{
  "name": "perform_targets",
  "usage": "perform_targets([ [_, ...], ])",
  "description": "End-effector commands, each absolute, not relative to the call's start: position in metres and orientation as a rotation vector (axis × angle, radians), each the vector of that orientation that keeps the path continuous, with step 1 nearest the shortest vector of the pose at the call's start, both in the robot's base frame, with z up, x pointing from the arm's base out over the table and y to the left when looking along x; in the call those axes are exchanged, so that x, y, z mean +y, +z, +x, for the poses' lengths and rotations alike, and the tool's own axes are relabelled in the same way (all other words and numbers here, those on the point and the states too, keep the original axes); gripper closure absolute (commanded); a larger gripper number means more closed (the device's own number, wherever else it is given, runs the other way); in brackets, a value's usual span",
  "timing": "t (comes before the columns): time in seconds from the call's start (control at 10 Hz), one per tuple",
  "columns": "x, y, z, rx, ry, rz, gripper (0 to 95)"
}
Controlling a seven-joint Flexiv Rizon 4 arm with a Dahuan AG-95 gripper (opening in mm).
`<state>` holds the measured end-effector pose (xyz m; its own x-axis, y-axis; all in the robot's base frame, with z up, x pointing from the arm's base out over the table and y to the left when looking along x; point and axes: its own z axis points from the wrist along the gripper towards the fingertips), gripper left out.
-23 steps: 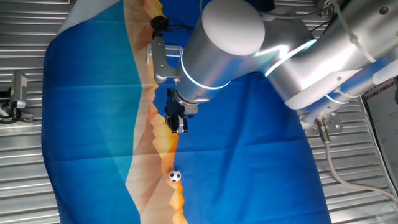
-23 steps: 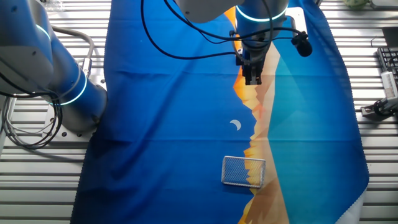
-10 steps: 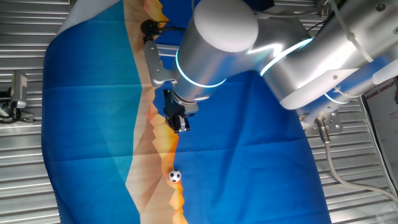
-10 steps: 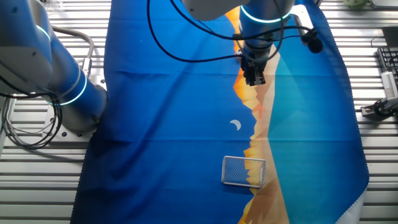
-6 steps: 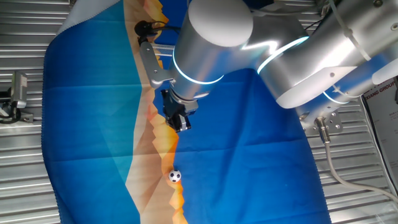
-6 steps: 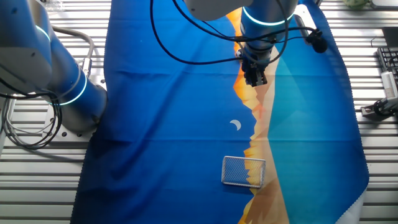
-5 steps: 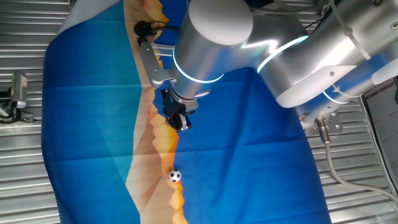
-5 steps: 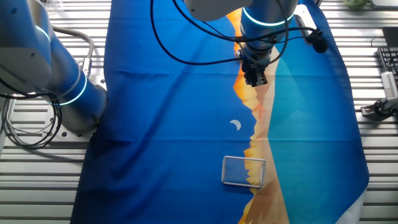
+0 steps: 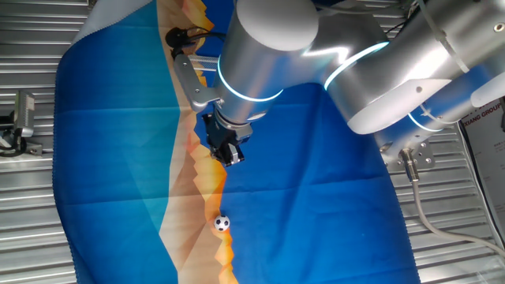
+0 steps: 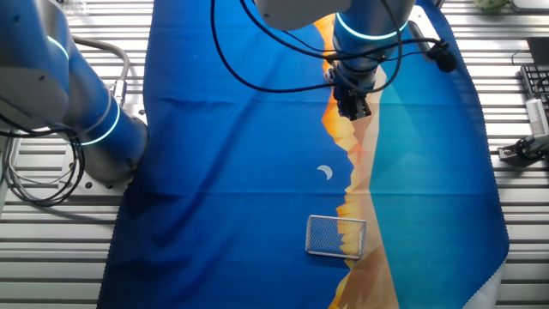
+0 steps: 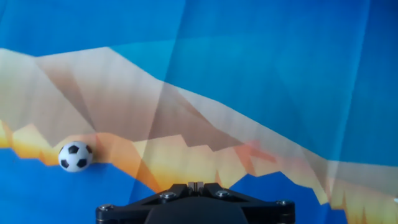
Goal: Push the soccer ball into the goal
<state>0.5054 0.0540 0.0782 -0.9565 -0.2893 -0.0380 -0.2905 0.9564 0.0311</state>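
White ball (image 9: 222,223) with black patches, round, no long axis; claw (image 9: 229,155) fingers together, well apart

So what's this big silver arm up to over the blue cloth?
It is meant to push a tiny soccer ball into a small mesh goal. Right now the tool hangs over the orange stripe of the cloth, apart from the ball and touching nothing. The ball sits on the same stripe, not in the goal. The tool is shut.
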Motion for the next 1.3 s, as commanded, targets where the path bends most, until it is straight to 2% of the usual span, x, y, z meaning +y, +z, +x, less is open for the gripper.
perform_targets([
  [0.1,0.0546,0.0790,0.5050,3.075,0.066,-0.457,95.0],
  [1.3,0.0532,0.0790,0.5031,3.059,0.071,-0.437,95.0],
])
